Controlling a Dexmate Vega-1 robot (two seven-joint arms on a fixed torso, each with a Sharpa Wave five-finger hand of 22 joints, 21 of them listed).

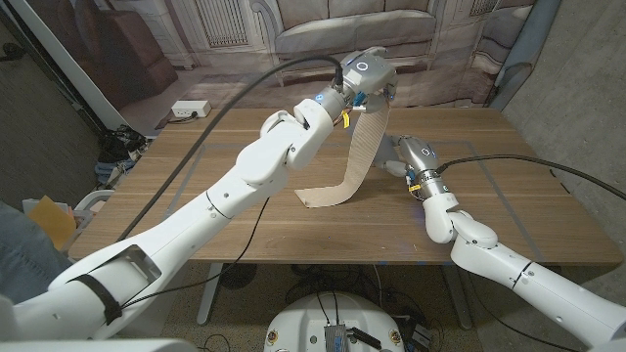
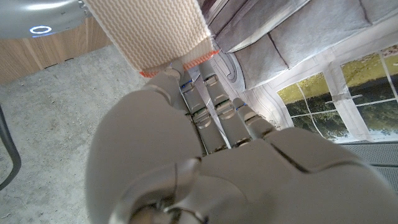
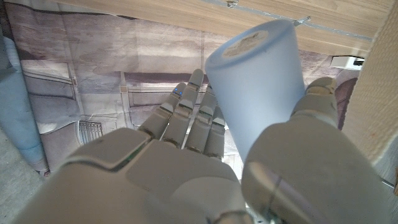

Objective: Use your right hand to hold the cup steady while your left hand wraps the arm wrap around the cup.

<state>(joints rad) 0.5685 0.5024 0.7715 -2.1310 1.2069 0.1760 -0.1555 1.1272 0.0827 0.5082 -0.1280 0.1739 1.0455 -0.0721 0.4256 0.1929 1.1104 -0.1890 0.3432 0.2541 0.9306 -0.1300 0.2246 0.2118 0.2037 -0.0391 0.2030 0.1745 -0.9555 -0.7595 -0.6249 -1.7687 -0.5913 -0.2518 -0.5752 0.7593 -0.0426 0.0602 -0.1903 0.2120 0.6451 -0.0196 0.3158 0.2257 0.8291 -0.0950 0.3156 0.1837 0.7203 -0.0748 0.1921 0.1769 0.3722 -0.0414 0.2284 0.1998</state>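
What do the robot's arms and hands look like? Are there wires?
The arms are glossy white rounded shells with dark joint gaps. A black cable runs to the left arm, another to the right. Each grey robot hand, left and right, has jointed fingers; a blue ring light glows on the left.

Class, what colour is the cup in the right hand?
Pale blue cup, seen best in the right wrist view.

A wooden desk (image 1: 509, 196) stands before a printed backdrop (image 1: 293, 29) showing a sofa. A white power strip (image 1: 190, 110) lies on the desk's far left corner, near tangled cables (image 1: 122, 142). A yellow envelope (image 1: 54, 220) lies at the left edge.
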